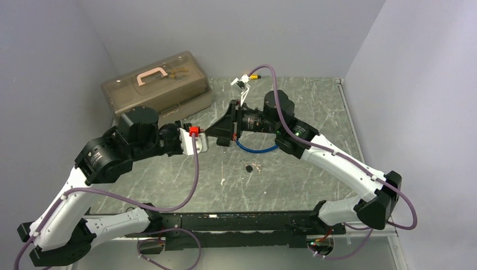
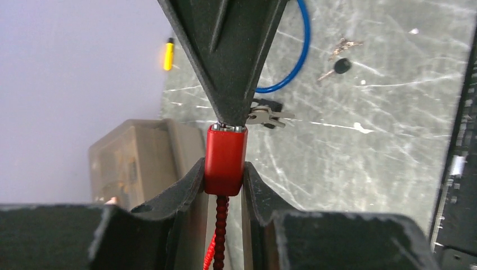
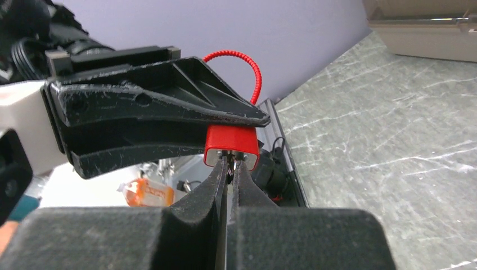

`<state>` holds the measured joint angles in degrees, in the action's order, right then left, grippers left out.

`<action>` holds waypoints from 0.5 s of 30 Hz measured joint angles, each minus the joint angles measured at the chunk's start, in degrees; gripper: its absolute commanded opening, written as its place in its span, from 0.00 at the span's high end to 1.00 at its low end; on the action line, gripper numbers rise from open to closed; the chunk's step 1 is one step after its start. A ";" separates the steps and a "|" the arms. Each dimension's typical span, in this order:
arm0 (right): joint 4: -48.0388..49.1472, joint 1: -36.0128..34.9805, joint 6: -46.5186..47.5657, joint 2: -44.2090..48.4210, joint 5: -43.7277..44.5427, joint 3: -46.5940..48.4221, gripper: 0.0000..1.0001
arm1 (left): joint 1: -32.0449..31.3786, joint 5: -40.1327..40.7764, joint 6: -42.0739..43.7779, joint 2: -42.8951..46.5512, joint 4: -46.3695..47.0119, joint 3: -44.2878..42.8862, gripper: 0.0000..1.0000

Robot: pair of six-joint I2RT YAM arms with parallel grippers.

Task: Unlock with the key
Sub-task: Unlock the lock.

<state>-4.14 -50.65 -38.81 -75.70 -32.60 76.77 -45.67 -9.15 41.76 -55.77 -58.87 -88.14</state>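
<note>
Clamping lock (image 2: 225, 160), left claw (image 2: 224, 170); right claw (image 3: 230, 164) pinches key (image 3: 230, 160).

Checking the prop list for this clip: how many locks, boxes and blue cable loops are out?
1 lock, red
1 box, brown with a pink handle
1 blue loop
Total: 3

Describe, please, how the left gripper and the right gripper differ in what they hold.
The left gripper clamps the red lock, jaws spread around it; the right gripper pinches nearly shut on something thin at its end, likely the key. Both meet at the lock.
</note>
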 measured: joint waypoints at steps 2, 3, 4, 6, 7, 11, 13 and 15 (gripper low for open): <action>3.72 1.05 -3.54 0.00 -0.61 -1.99 1.00 | -0.90 2.23 1.22 0.68 1.97 1.57 1.00; 5.70 1.51 -5.55 -0.07 -1.16 -2.97 1.00 | -1.64 3.48 2.21 1.07 2.86 2.29 1.00; 7.61 1.90 -7.50 -0.11 -1.88 -3.87 1.00 | -2.14 4.42 2.78 1.36 3.48 2.80 1.00; 12.20 2.84 -12.22 -0.42 -3.61 -5.62 1.00 | -3.63 7.04 4.85 2.19 5.57 4.26 1.00; 14.58 3.32 -14.62 -0.68 -4.46 -6.45 1.00 | -4.37 8.20 6.01 2.75 6.80 5.16 1.00; 22.08 4.57 -22.84 -2.40 -7.96 -8.55 1.00 | -7.21 13.16 11.45 4.96 11.06 9.01 1.00; 23.76 4.81 -25.46 -3.23 -9.22 -8.70 0.83 | -8.09 15.04 13.64 5.75 12.33 10.43 1.00; 24.41 4.98 -27.32 -3.61 -10.05 -8.70 0.71 | -8.66 16.15 15.45 6.23 13.51 11.37 1.00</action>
<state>20.27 -45.67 -66.13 -79.31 -42.65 68.07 -54.33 7.01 57.21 -49.54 -45.36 -76.77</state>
